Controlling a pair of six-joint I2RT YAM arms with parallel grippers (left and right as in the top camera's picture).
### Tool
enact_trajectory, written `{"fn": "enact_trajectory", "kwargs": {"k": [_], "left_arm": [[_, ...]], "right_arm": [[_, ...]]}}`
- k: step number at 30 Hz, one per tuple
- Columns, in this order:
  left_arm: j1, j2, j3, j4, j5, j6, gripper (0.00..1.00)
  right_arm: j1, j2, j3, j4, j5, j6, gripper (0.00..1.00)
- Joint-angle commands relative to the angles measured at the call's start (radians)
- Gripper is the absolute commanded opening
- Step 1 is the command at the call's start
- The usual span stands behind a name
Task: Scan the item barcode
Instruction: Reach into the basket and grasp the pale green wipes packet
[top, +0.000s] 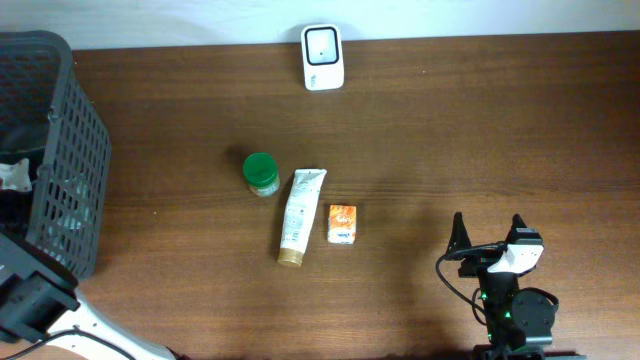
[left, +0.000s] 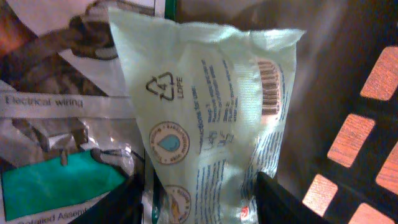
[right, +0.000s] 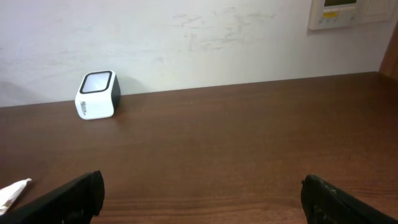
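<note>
Left end effector (left: 199, 199): half open, astride packet (left: 205, 112).
Right end effector (right: 205, 196): wide open, empty.
Risk: closing could crumple barcode (left: 268, 87).

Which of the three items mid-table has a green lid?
The small jar, leftmost of the three; the tube is white and the box orange.

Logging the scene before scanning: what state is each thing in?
Pale green plastic packet: in basket, barcode facing the camera.
Dark plastic basket: upright, holding packaging.
Green-lidded jar: upright, lidded.
White tube: lying flat, capped.
Small orange box: lying flat.
White scanner: standing.
Left gripper: astride packet, grip unclear.
Right gripper: open, empty.
</note>
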Motion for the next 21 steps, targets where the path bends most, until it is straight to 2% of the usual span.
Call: {"fn": "enact_trajectory", "kwargs": {"k": [1, 2, 4, 5, 6, 7, 10, 14, 18, 21], "left_arm": [[0.006, 0.011, -0.009, 0.021, 0.045, 0.018, 0.49], [0.006, 0.011, -0.009, 0.025, 0.045, 0.018, 0.49], [0.006, 0.011, -0.009, 0.029, 0.046, 0.018, 0.35], [0.006, 0.011, -0.009, 0.032, 0.046, 0.017, 0.23], [0.006, 0.011, -0.009, 0.032, 0.050, 0.017, 0.05], [0.006, 0.010, -0.008, 0.032, 0.067, 0.017, 0.00], [0.006, 0.010, 0.032, 0.013, 0.161, 0.016, 0.00], [0.006, -0.018, 0.209, -0.074, 0.234, -0.034, 0.00], [0.006, -0.104, 0.365, -0.077, 0.230, -0.152, 0.00], [-0.002, -0.204, 0.549, -0.076, 0.267, -0.252, 0.00]], "right_arm": [[0.006, -0.008, -0.008, -0.002, -0.002, 0.006, 0.98], [0.006, -0.008, -0.008, -0.003, -0.002, 0.006, 0.98], [0.006, -0.008, -0.008, -0.002, -0.002, 0.006, 0.98], [0.006, -0.008, -0.008, -0.002, -0.002, 0.006, 0.98], [0.006, -0.008, -0.008, -0.002, -0.002, 0.006, 0.98], [0.006, -0.008, -0.008, -0.003, -0.002, 0.006, 0.99], [0.006, -0.008, -0.008, -0.002, -0.002, 0.006, 0.98], [0.006, -0.008, -0.008, -0.002, -0.002, 0.006, 0.98], [0.006, -0.008, -0.008, -0.003, -0.002, 0.006, 0.98], [0.006, -0.008, -0.008, -0.002, -0.002, 0.006, 0.98]]}}
